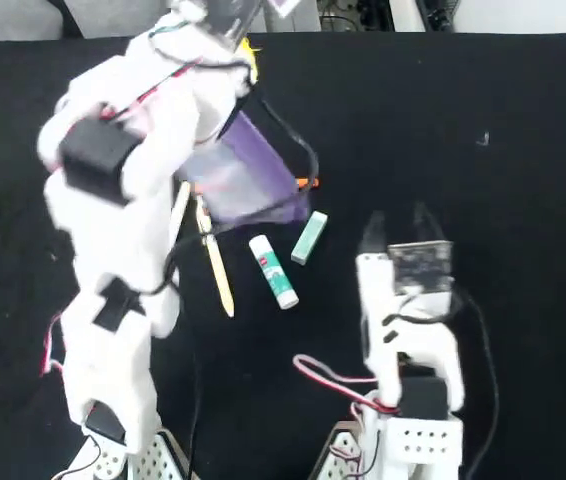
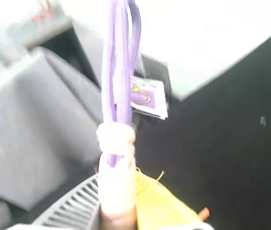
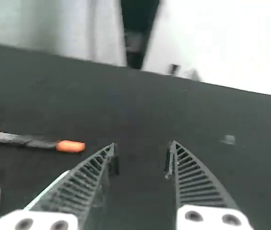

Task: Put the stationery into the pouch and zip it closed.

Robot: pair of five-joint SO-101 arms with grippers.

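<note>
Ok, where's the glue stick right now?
In the high view the glue stick lies mid-table between the yellow pencil and the green eraser, just on the arms' side of the raised purple pouch.

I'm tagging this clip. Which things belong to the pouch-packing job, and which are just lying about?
Job in hand:
- purple pouch, held up in the left claw
- yellow pencil
- glue stick
- green eraser
- orange-tipped pen
- right claw, open

Lying about:
- small pale scrap on the black table
</note>
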